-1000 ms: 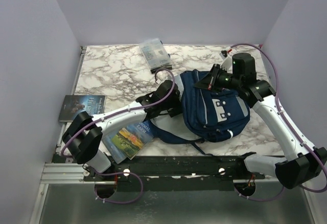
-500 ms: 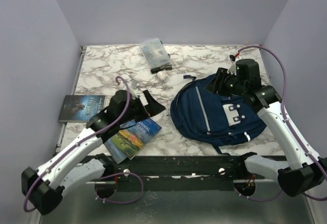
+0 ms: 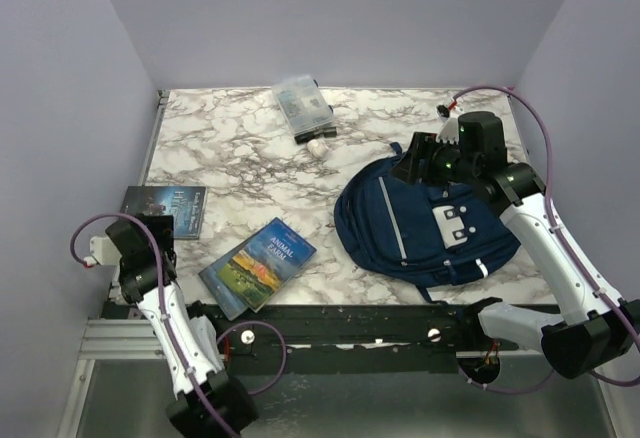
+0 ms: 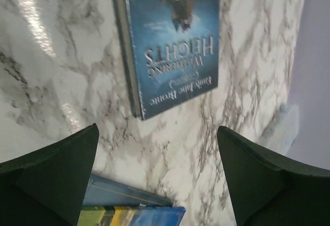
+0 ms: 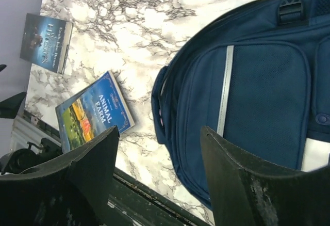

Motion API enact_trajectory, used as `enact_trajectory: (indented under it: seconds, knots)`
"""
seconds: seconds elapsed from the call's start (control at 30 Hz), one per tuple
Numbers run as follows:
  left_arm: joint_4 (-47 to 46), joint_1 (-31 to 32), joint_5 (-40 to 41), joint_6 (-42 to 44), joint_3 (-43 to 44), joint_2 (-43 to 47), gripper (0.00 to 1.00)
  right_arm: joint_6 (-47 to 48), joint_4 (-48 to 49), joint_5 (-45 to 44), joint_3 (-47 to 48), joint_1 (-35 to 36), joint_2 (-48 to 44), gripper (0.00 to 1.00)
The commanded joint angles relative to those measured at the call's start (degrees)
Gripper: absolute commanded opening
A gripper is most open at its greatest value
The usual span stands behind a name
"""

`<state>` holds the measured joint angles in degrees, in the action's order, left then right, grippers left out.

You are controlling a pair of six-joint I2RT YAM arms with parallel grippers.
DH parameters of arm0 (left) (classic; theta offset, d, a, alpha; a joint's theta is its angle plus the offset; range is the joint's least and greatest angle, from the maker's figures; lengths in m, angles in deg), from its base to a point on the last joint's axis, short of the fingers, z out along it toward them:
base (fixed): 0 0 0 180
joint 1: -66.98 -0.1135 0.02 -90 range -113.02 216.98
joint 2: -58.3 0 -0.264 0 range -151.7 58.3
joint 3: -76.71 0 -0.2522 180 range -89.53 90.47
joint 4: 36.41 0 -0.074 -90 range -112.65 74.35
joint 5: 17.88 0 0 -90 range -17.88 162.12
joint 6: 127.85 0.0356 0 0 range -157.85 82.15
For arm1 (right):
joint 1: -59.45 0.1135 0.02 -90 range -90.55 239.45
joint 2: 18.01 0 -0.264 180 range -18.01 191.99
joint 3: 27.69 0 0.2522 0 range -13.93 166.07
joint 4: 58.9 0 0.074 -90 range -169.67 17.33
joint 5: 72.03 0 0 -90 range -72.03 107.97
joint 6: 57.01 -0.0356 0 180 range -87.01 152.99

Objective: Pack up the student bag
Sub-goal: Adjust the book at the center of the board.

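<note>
**On the worktop: bag flat, both tools apart**

At about 4 o'clock on the marble worktop (image 3: pixel 230 148), seen from the top camera, the bag (image 3: pixel 425 223) lies flat with its front pockets up, showing grey trim lines and white zipper tabs. A dark strap loops out at its 6 o'clock edge.

Over the bag's 12 o'clock edge hangs the right tool (image 3: pixel 415 163). Its wrist view shows the fingers spread with nothing between them, the navy pocket panel below.

At 8 o'clock, near the worktop's left edge, the left tool (image 4: pixel 157 130) stands fully apart and empty. It hovers by the near edge of a dark book, Wuthering Heights (image 4: pixel 172 40), which lies flat.

At 7 o'clock a second book, Animal Farm (image 3: pixel 258 265), lies face up and askew, apart from the bag and from the first book.

At 12 o'clock, by the back wall, sits a clear pouch (image 3: pixel 303 106). Just beside it, at its 6 o'clock, lies a small white lump (image 3: pixel 317 146); what it is I cannot tell.
</note>
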<state>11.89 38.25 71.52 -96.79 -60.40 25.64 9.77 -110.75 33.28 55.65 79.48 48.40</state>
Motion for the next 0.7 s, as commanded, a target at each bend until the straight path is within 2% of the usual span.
enact_trajectory:
  seconds: [0.0,0.1,0.27,0.37,0.43,0.57,0.67]
  knots:
    - [-9.07,-11.94,-2.73,-3.71,-3.1,-8.67,0.98,0.59,2.03,4.56,1.23,0.0,-0.27,0.68]
    - [-15.08,-14.38,-4.37,-4.2,-3.84,-15.74,0.93,0.53,2.61,5.09,0.45,0.01,-0.53,0.68]
    - [-21.67,-14.51,-4.12,-5.08,-3.83,-24.38,0.87,-0.04,3.91,5.59,-0.64,0.0,-0.67,0.68]
    - [-28.26,-14.37,-9.36,-4.46,-2.86,-30.07,0.71,-0.69,5.4,5.88,-1.29,0.01,-0.85,0.68]
    - [-28.22,-13.77,-10.58,-2.72,-0.21,-35.48,0.6,-1.08,6.09,5.75,-1.45,-0.03,-0.78,0.68]
    - [-28.02,-13.04,-18.04,-2.79,2.55,-44.54,0.38,-1.94,7.59,5.95,-1.28,0.01,-0.57,0.67]
    - [-23.18,-7.6,-15.2,-1.44,6.74,-46.34,0.33,-2.55,8.82,5.86,-1.44,0.09,-0.42,0.67]
